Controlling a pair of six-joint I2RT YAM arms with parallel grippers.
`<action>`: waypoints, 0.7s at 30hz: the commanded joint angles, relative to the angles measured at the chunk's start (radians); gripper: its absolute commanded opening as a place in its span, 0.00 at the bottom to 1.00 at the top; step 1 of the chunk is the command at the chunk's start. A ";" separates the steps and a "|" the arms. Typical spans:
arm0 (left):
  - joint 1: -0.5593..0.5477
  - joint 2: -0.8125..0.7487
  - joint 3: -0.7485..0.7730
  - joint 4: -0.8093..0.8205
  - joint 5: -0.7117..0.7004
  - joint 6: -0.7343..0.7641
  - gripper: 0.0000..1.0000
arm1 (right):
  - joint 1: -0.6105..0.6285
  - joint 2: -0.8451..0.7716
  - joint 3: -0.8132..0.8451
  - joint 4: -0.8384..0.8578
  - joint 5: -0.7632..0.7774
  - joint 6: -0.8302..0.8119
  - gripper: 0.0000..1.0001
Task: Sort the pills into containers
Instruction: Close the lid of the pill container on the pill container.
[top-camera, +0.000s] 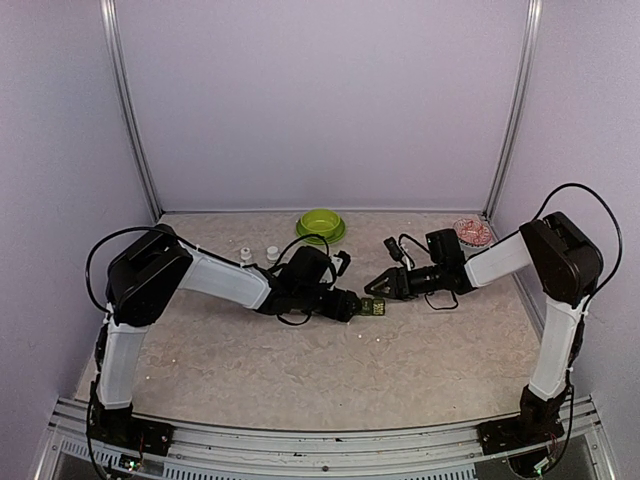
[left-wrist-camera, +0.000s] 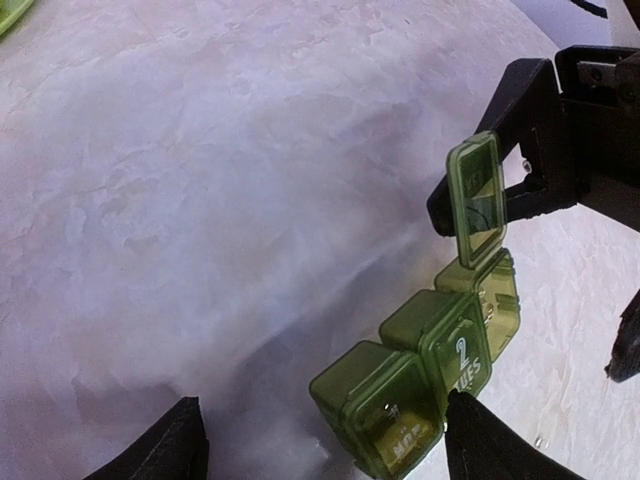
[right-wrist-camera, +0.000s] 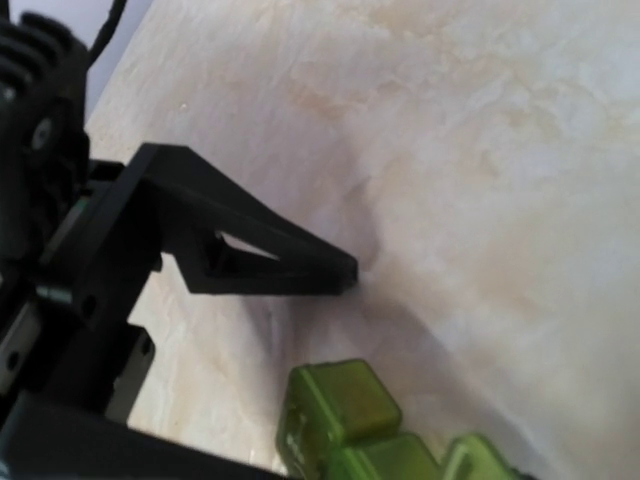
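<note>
The dark green pill box (top-camera: 373, 307) lies mid-table between both grippers. In the left wrist view the box (left-wrist-camera: 430, 370) shows three compartments in a row; the far one's lid (left-wrist-camera: 477, 195) stands up open, the other two are closed. My left gripper (left-wrist-camera: 330, 445) is open wide: one fingertip (left-wrist-camera: 478, 435) touches the box's near end and the other is well apart from it. My right gripper (right-wrist-camera: 300, 370) is open around the box's far end (right-wrist-camera: 340, 405), its upper finger (right-wrist-camera: 260, 255) just behind the raised lid. A tiny whitish speck (top-camera: 357, 333), maybe a pill, lies near the box.
A lime green bowl (top-camera: 320, 224) sits at the back centre. Two small white bottles (top-camera: 246, 255) (top-camera: 272, 254) stand behind my left arm. A round dish of red-and-white pieces (top-camera: 472, 232) is at the back right corner. Walls close the table on three sides.
</note>
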 joint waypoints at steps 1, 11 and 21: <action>0.021 -0.043 -0.030 -0.003 0.022 -0.016 0.80 | -0.007 -0.009 0.010 -0.023 0.013 -0.019 0.77; 0.034 -0.004 0.021 -0.004 0.076 -0.022 0.80 | -0.007 0.013 0.026 -0.033 0.025 -0.024 0.78; 0.026 0.021 0.060 -0.005 0.114 -0.013 0.81 | -0.008 0.046 0.052 -0.047 0.036 -0.035 0.78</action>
